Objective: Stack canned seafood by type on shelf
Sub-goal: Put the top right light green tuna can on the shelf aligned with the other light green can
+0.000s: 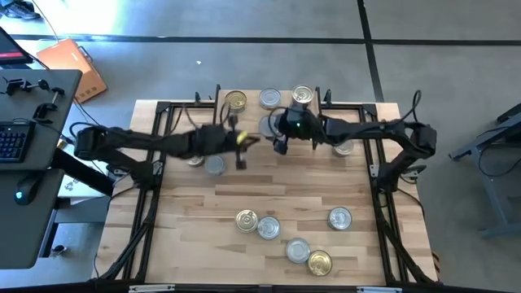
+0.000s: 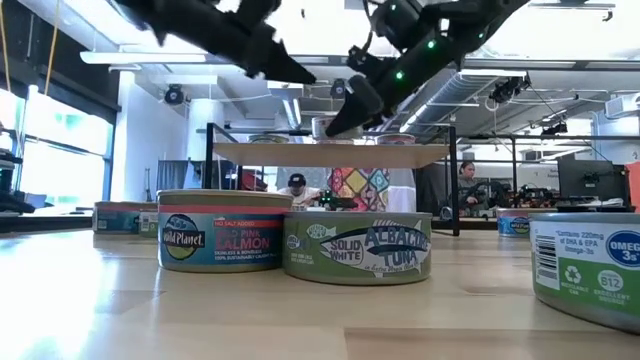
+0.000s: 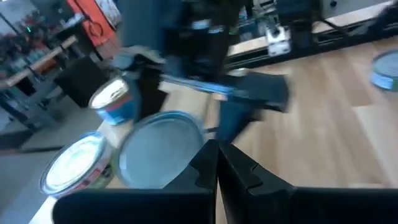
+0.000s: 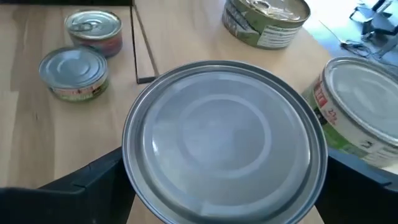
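The shelf (image 1: 249, 116) stands at the table's far middle; in the low view its light board (image 2: 330, 154) sits on thin black legs. On it rest a gold-lidded can (image 1: 235, 101), a silver can (image 1: 270, 98) and a small stack (image 1: 302, 96). My right gripper (image 1: 278, 135) is over the shelf's near edge, open around a silver-lidded can (image 4: 224, 149). My left gripper (image 1: 242, 151) hangs shut and empty just left of it, above the table in front of the shelf. Several more cans (image 1: 269, 228) lie near the table's front edge. My right gripper has the silver-lidded can between its two fingers, one finger (image 4: 99, 177) on each opposite side of the round wall (image 4: 132, 168). The fingers slant down from the table's right side. The can sits level, lid up, and rests on the wood beneath it.
Two cans (image 1: 213, 165) sit on the table under my left arm and one (image 1: 343, 148) under my right arm. Black frame rails (image 1: 151, 203) run along both table sides. Close to the low camera stand a salmon can (image 2: 224, 232) and a tuna can (image 2: 357, 246).
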Tool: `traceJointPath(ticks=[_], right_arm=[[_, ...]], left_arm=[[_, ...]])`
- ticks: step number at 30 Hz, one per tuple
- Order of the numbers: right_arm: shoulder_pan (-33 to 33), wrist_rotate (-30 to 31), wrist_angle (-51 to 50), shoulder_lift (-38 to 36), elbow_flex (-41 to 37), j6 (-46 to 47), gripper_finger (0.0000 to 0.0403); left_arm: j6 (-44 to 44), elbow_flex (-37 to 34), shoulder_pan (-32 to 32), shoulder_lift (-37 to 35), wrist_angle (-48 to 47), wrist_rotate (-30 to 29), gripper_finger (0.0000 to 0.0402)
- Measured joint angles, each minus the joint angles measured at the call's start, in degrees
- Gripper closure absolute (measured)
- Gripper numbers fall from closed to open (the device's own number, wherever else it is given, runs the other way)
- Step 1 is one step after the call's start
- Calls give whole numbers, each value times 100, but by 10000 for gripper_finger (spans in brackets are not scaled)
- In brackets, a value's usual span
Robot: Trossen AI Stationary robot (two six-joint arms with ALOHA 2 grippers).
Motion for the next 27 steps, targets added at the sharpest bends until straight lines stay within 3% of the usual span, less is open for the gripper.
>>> traceJointPath(ticks=[4,9,17,27], right_arm=[[-252,-279,39,79,0,5,14],[-439,-519,240,153,0,146,12],[-547,-515,237,159,-7,209,6],[-537,-477,41,70,-4,212,4]], left_arm=[[-94,340,763,391,-36,905,402],[-93,769,1146,960,-36,1507,402],[-311,1326,1407,1546,-638,1588,402],[-693,1412,1612,1616,-965,1678,402]])
